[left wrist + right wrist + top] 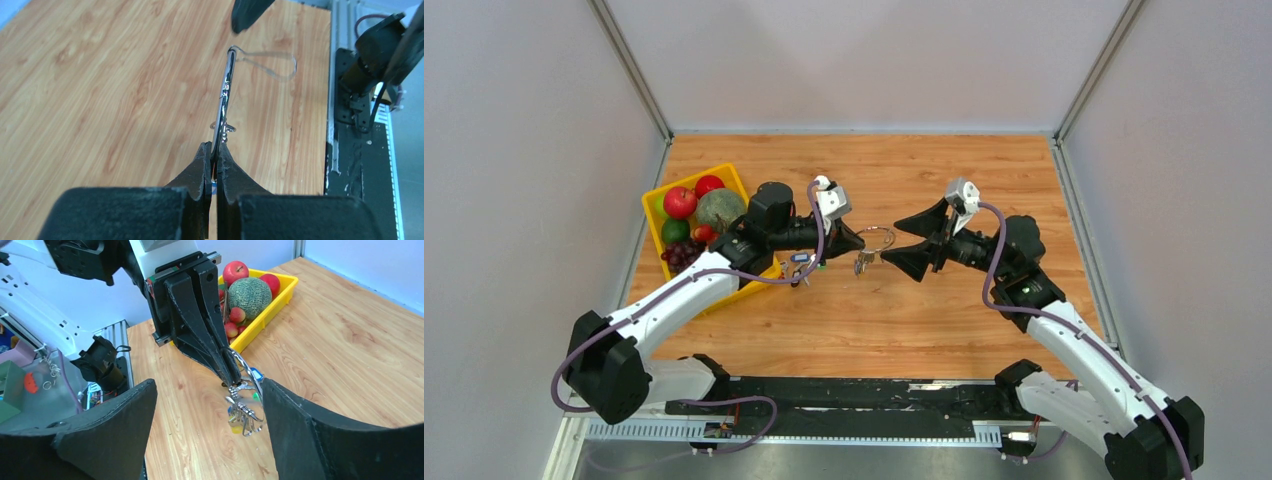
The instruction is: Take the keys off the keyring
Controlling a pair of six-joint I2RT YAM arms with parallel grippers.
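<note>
1. Wood-grain tabletop from above, walled in grey: left gripper [856, 242] pinched shut on the keyring [879, 236], held up at mid-table, with the keys [862, 264] dangling below. Right gripper [889, 244] spread wide and empty, either side of the loop. Yellow fruit basket [651, 220] just beside the left arm, apt to be nudged by any broad swing.
2. From the left wrist: ring edge-on, nipped only at the very fingertips [204, 155]. Thin hold — could twist or slip out under a sideways tug from the other arm.
3. From the right wrist: bunched keys hanging between the open fingers [295, 425], touching neither. Tiny, tangled targets. Risk on closing — wire loop or several keys caught at once, or the whole ring dragged free.
</note>
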